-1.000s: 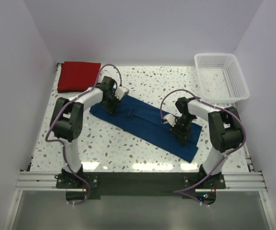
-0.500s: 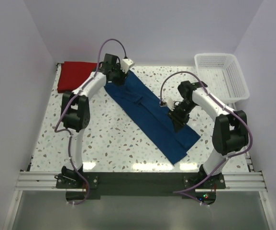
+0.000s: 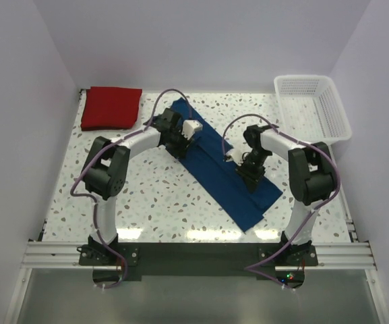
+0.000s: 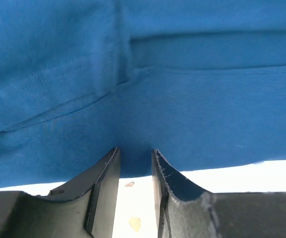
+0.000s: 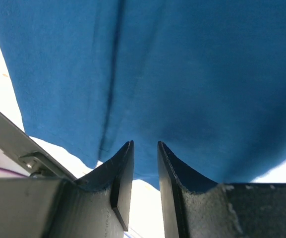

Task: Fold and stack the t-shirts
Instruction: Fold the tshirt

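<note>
The navy t-shirt [image 3: 211, 162], folded into a long strip, lies diagonally on the table from back centre to front right. It fills the left wrist view [image 4: 192, 99] and the right wrist view [image 5: 207, 74]. My left gripper [image 3: 181, 140] sits over its back left edge, jaws a little apart, tips [image 4: 133, 149] at the cloth's edge with bare table between them. My right gripper [image 3: 248, 170] sits over the strip's right side, jaws a little apart [image 5: 145, 143], with nothing pinched. The red t-shirt [image 3: 111, 108] lies folded at the back left corner.
A white lattice basket [image 3: 312, 108] stands at the back right corner. The speckled table [image 3: 147, 196] is walled on the left, back and right. A metal rail [image 3: 194, 255] runs along the near edge by the arm bases.
The navy shirt swung from a flatter diagonal to a steeper one and now lies still. My left gripper went to the back, then came forward along the shirt. My right gripper moved a short way.
</note>
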